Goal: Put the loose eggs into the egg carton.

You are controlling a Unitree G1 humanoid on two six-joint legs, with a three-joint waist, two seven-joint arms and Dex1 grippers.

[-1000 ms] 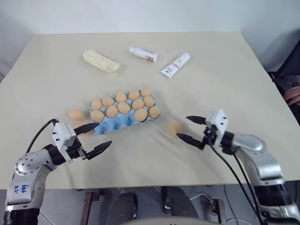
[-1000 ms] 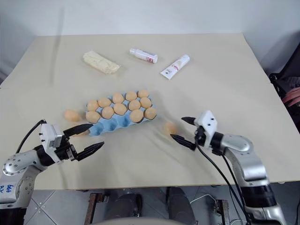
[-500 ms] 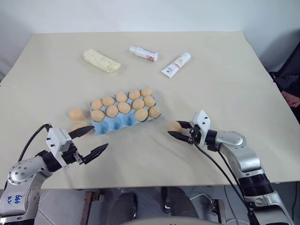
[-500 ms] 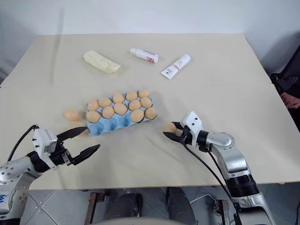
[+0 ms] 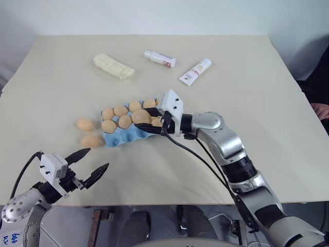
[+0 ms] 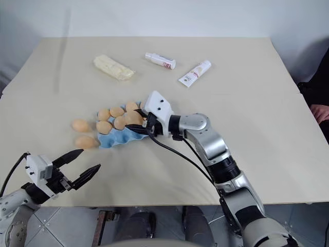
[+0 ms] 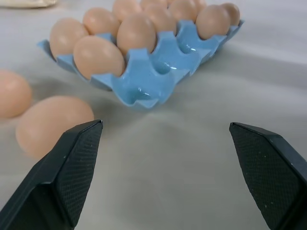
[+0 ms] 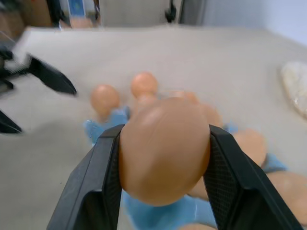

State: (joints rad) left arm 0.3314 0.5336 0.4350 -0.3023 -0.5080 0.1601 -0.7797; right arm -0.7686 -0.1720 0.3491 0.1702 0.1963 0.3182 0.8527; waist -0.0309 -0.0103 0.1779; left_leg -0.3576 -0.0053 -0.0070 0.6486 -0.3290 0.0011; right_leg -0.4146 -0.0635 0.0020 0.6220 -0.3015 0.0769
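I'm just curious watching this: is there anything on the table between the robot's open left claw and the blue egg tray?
Yes. In the left eye view a loose egg lies on the table between the open left gripper and the egg carton; a second egg sits just beyond it.

Right claw (image 5: pixel 149 119) w/ egg (image 5: pixel 141 117): off table, now over egg carton (image 5: pixel 123 139).

There were two loose eggs (image 5: pixel 85 124) at nine o'clock of the one egg carton (image 5: pixel 123 138), one held egg (image 8: pixel 164 149) and at least six more in the cups. There was one wrapped block (image 5: pixel 114 66), one bottle (image 5: pixel 159 58) and one tube (image 5: pixel 195 71).
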